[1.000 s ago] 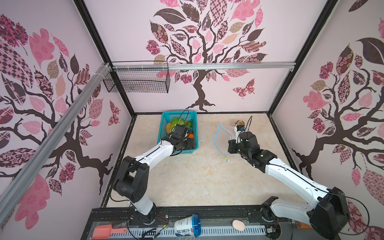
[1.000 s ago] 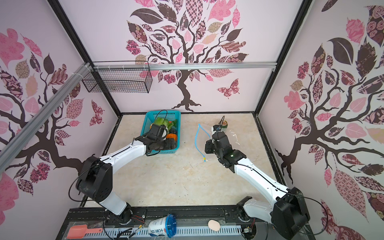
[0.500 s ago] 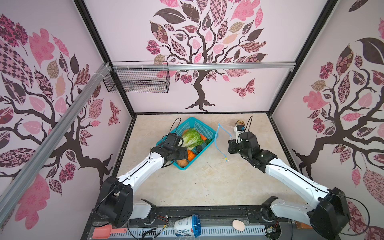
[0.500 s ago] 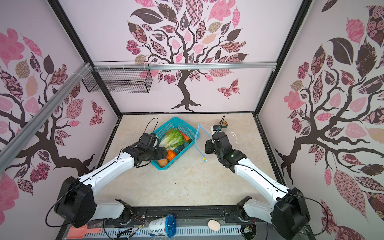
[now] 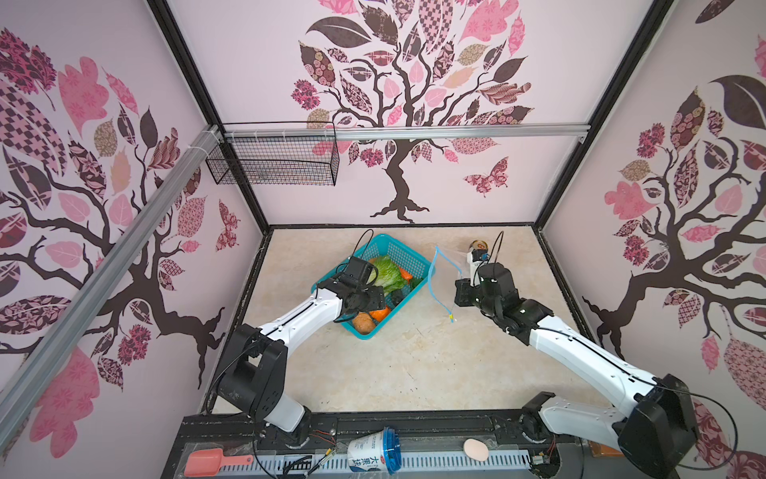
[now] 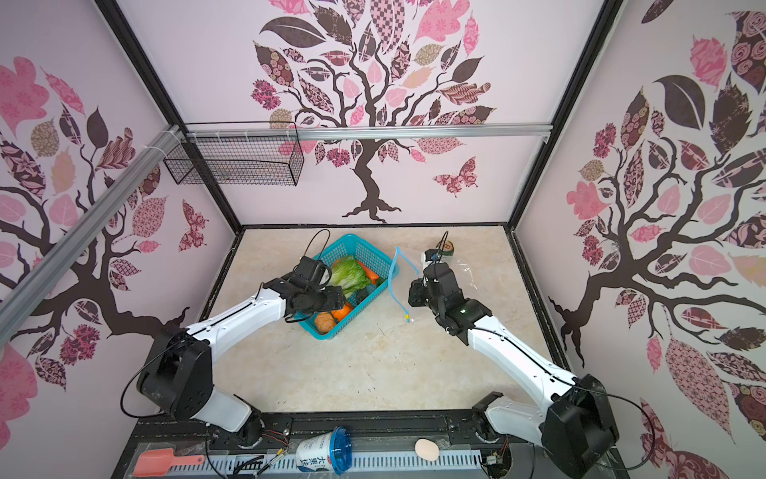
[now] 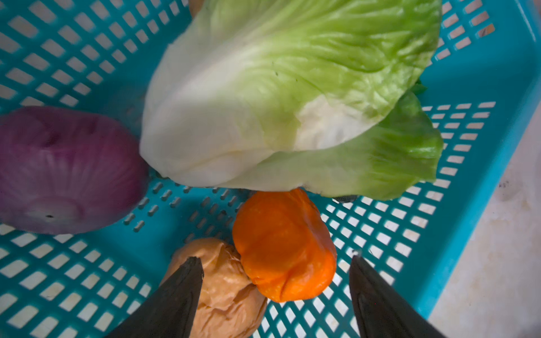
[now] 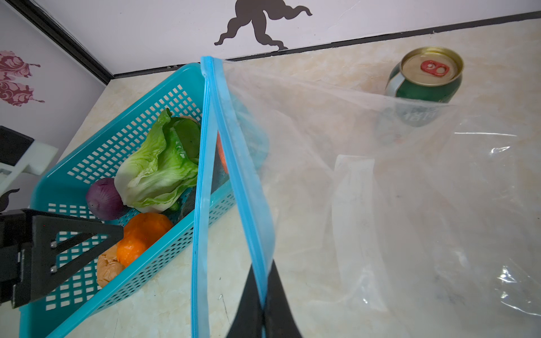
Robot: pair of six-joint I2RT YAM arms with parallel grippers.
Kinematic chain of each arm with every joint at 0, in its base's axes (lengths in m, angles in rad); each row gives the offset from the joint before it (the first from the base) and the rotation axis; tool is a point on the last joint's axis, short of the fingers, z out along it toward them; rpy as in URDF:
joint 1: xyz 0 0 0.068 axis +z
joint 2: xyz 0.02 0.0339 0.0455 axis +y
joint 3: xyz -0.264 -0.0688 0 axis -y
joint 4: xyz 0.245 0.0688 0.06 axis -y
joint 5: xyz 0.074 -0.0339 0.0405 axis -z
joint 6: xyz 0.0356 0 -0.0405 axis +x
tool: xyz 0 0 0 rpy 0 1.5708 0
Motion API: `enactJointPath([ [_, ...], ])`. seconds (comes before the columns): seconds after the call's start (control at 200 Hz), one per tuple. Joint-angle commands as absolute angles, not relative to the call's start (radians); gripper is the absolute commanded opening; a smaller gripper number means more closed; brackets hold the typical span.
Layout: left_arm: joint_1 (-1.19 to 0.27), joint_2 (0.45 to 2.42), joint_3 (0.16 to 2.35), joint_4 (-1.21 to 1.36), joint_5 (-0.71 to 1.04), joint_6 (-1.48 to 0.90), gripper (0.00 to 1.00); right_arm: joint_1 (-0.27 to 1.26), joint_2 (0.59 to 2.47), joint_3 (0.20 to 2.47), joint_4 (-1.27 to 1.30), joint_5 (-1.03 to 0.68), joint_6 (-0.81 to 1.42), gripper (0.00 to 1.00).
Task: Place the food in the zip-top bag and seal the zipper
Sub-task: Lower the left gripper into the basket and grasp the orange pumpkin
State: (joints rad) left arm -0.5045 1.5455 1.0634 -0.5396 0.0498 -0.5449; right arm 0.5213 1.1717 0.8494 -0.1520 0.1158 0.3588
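Teal basket (image 8: 131, 128) holds all the food: cabbage (image 7: 278, 87), onion (image 7: 64, 169), pumpkin (image 7: 284, 245), potato (image 7: 222, 289), carrot (image 5: 405, 273) and dark green bits under the cabbage. Left gripper (image 7: 275, 260) is inside the basket, jaws spread wide over the pumpkin and potato, gripping nothing. Right gripper (image 8: 262, 281) is pinched closed on one lip of the zipper (image 8: 234, 152), holding the bag (image 8: 380, 190) up just beside the basket with the other lip hanging apart. Yellow slider (image 5: 451, 319) is at the low end. Can (image 8: 427, 76) stands behind the bag.

Food (image 5: 387, 273) in basket (image 5: 408, 258), bag (image 8: 380, 175) unzipped
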Motion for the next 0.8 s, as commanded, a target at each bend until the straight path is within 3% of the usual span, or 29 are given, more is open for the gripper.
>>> enactJointPath([
  [0.0,-0.529,1.559,1.048,-0.507,0.070,-0.594,0.82,0.517,1.154,0.844,-0.144,0.119,0.348,0.00],
  [0.395,-0.573,1.662,1.079,-0.509,0.043,-0.625,0.90,0.518,1.150,0.844,-0.146,0.126,0.344,0.00],
  [0.795,-0.589,1.755,1.123,-0.459,0.079,-0.621,0.83,0.518,1.154,0.848,-0.150,0.125,0.342,0.00],
])
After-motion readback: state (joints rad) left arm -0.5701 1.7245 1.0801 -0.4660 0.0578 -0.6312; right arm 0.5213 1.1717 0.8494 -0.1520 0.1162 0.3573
